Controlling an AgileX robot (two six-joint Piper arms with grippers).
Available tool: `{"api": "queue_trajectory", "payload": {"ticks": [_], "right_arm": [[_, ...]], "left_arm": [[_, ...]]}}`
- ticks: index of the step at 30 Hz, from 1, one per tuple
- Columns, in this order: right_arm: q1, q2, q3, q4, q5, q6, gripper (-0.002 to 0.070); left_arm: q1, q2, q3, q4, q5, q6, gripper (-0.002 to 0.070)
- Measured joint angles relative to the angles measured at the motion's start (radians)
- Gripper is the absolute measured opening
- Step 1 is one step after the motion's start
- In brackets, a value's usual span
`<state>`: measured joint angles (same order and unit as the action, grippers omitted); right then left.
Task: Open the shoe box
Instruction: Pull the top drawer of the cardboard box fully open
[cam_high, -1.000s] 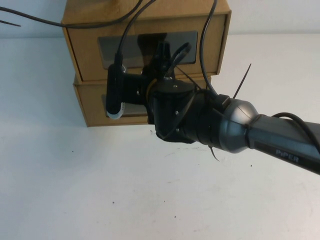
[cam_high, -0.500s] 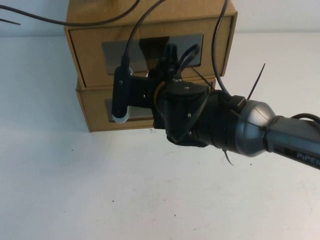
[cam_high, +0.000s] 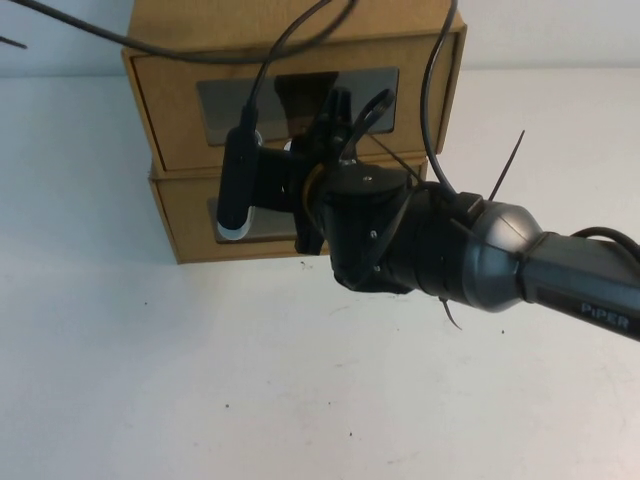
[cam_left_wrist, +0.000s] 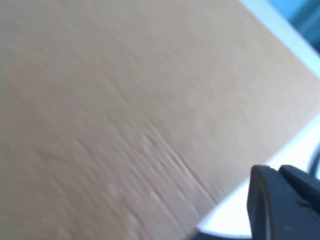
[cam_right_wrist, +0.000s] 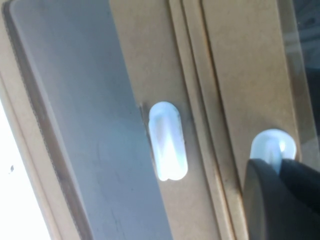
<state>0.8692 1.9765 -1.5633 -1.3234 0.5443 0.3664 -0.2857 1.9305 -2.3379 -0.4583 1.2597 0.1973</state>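
Right gripper (cam_right_wrist: 279, 172) was pinched almost fully closed, and what it had was the white handle (cam_right_wrist: 274, 142) on the front of the upper shoe box (cam_high: 170, 100). That box sat on top of a lower shoe box (cam_high: 185, 215), both at the far side of the table (cam_high: 150, 380) with their fronts facing the robot. The grip made sense: these looked like drawer-style boxes, so a firm hold on the pull tab was probably the way to draw the front out.

The left gripper (cam_left_wrist: 285, 205) was right up against a plain cardboard face. I judged it was there to brace the stack against sliding, though which box it faced I could not tell, nor how it was set.

From the high view, the right arm's bulk and its wrist camera (cam_high: 235, 185) hid most of the handle. Only the window (cam_high: 240, 95), the cardboard frame and a small white bit of the handle showed. The right wrist view gave the contact itself, plus the lower box's own handle (cam_right_wrist: 167, 142), untouched. The left arm appeared nowhere in the high view.
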Motion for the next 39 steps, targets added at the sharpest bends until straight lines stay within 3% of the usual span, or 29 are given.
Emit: {"api": "queue_trajectory", "payload": {"ticks": [9, 39], "right_arm": [[-0.01, 0.004, -0.009, 0.03, -0.021, 0.003, 0.0008], [-0.012, 0.004, -0.012, 0.054, -0.025, 0.003, 0.0007]], "left_arm": [[-0.033, 0.004, 0.105, 0.084, 0.007, 0.015, -0.0005], [-0.029, 0.046, 0.099, 0.086, -0.114, 0.053, -0.0005]]}}
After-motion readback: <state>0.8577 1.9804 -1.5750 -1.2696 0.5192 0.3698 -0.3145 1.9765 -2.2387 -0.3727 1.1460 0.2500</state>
